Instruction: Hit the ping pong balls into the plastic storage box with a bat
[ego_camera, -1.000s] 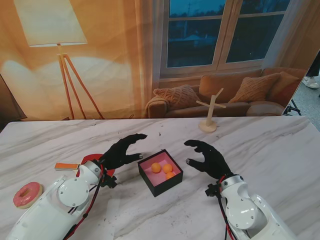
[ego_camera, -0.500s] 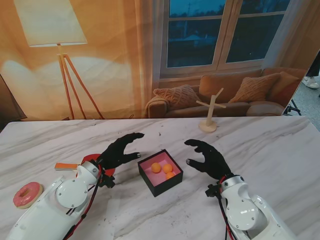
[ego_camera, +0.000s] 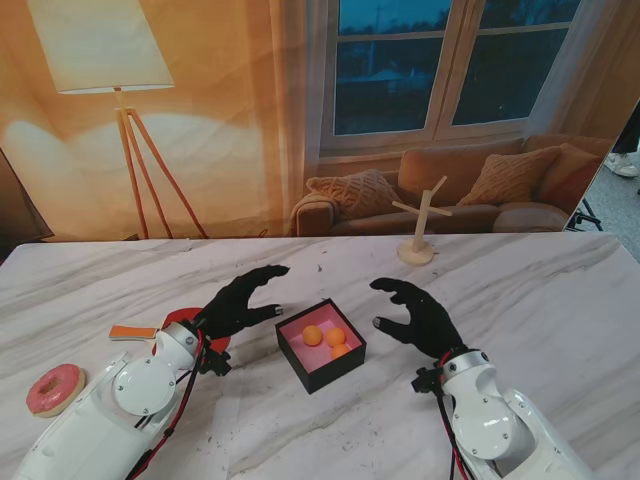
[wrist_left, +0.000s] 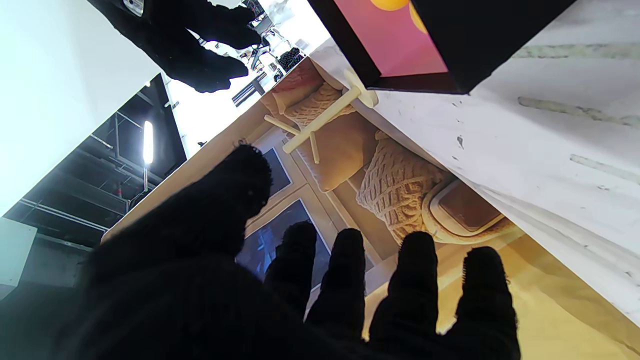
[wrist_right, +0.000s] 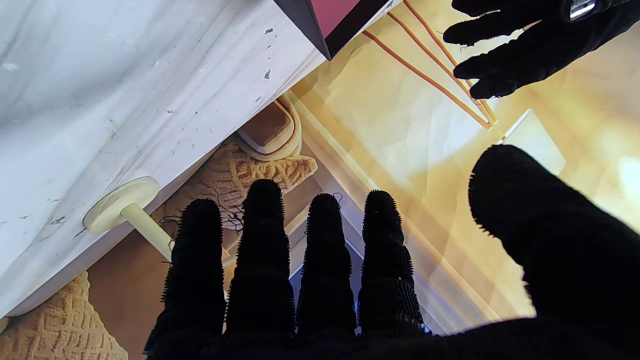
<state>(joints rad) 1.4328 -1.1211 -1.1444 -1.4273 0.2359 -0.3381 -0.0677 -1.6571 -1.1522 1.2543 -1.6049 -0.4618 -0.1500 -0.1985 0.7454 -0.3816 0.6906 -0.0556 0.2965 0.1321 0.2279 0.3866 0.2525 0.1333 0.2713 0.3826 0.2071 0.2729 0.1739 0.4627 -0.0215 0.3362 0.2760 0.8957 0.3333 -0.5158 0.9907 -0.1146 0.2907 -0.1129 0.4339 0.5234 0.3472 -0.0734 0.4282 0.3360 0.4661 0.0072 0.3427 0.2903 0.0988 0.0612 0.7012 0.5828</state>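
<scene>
— While both hands hover with nothing in them, where are the balls?

— I see three orange ping pong balls lying already inside the plastic storage box, which sits on the table between my two hands. I judge the hitting is finished, so the hands stay clear of it on both sides.

— And the fingers?

— My left hand has its fingers apart and a little curled, holding nothing. My right hand is the same, spread.

— The bat?

— The bat lies flat on the table, left of the box, partly hidden under my left wrist; I see red rubber and an orange handle. A pink donut lies near the left edge, and a small wooden stand is far, beyond the box.

— Any writing?

— I can read no label or brand anywhere.
</scene>
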